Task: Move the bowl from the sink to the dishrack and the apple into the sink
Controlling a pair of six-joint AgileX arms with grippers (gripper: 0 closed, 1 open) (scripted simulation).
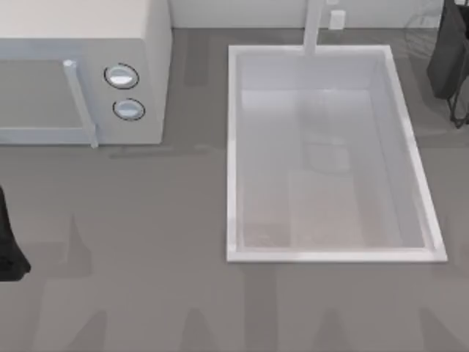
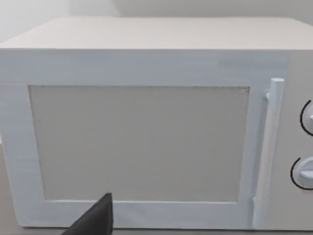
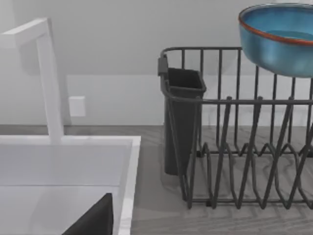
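Blue bowl sits above the dishrack (far right, beside the sink). Right arm in front of rack, left arm at left edge; can't tell either grip.

glossy blue bowl with reddish-brown rim, dark grey wire dishrack, white sink, white microwave.

**Count of things on the tabletop**

One sink with one faucet post. One microwave bearing two round knobs and one door handle. One wire dishrack with one dark cup. One blue bowl.
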